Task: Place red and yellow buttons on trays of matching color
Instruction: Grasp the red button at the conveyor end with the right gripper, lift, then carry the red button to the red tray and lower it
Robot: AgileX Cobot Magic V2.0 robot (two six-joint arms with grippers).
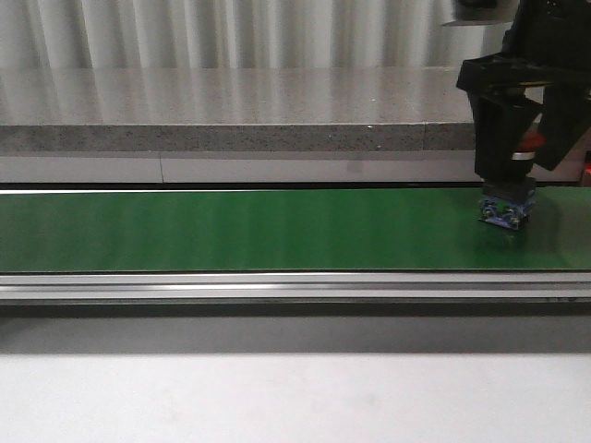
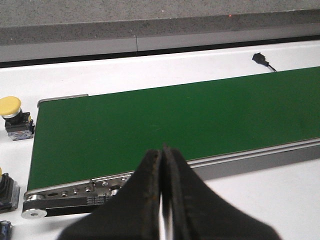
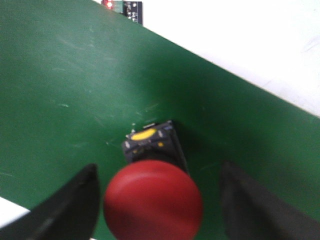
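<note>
Your right tool (image 3: pixel 155 200) is spread wide around the red button (image 3: pixel 153 201) on the green belt (image 1: pixel 240 229).

The red button stands on its dark base between the two fingers (image 3: pixel 67 207); you can see a gap on each side, so neither finger touches it; in the front view it sits at the right end of the belt; your left tool (image 2: pixel 162 200) is pressed together and pinches nothing; a yellow button (image 2: pixel 14 116) stands on the white bench (image 2: pixel 150 65) just beside the belt's end.
</note>
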